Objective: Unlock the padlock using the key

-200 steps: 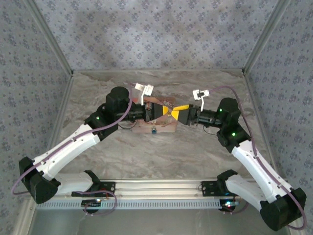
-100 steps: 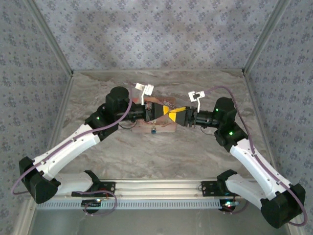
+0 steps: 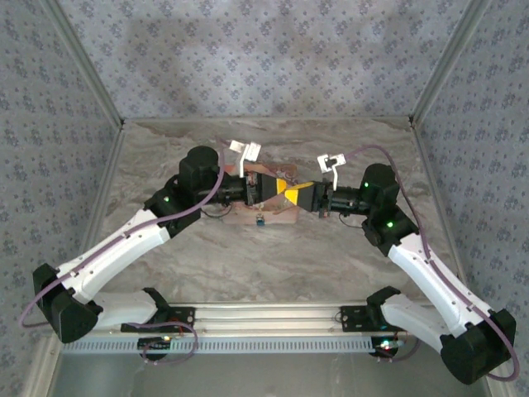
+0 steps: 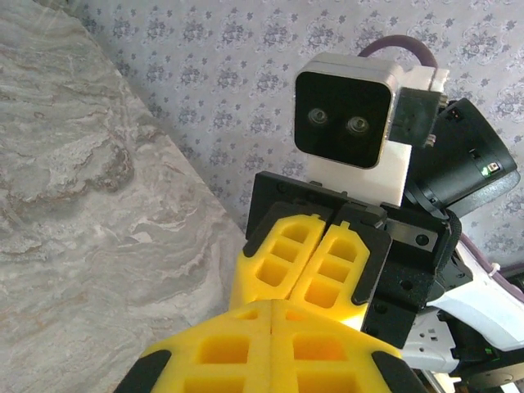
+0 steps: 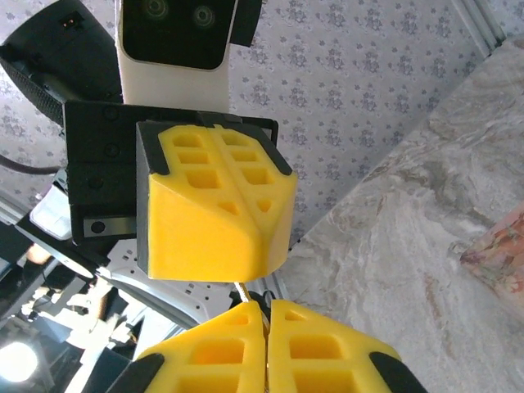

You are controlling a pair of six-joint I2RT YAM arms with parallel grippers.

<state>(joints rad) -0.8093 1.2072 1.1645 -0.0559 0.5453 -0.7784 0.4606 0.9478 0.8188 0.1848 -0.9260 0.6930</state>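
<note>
1. My left gripper (image 3: 283, 188) and my right gripper (image 3: 302, 193) meet tip to tip in the air, above the far middle of the marbled table (image 3: 248, 256).
2. My left fingers (image 4: 221, 352) are pressed flat together. The left wrist view shows nothing between them.
3. My right fingers (image 5: 319, 348) are also pressed together. A thin brass-coloured sliver (image 5: 243, 291) pokes out of their seam toward the left gripper. I judge it to be the key, pinched there, though it is too small to be sure.
4. The padlock (image 3: 259, 220), a tiny blue body, lies on the near edge of a flat pink pouch (image 3: 281, 217) on the table. It sits below the meeting fingertips and a little to their left, apart from both grippers.
5. I judge the step in hand to be settling the key in my grip. The lock is not yet approached.
6. Next, the key must come down to the padlock and line up with its keyhole, which I cannot see from here. The lock is small and loose, so my left fingers would likely need to steady its body while the right turns the key.
</note>
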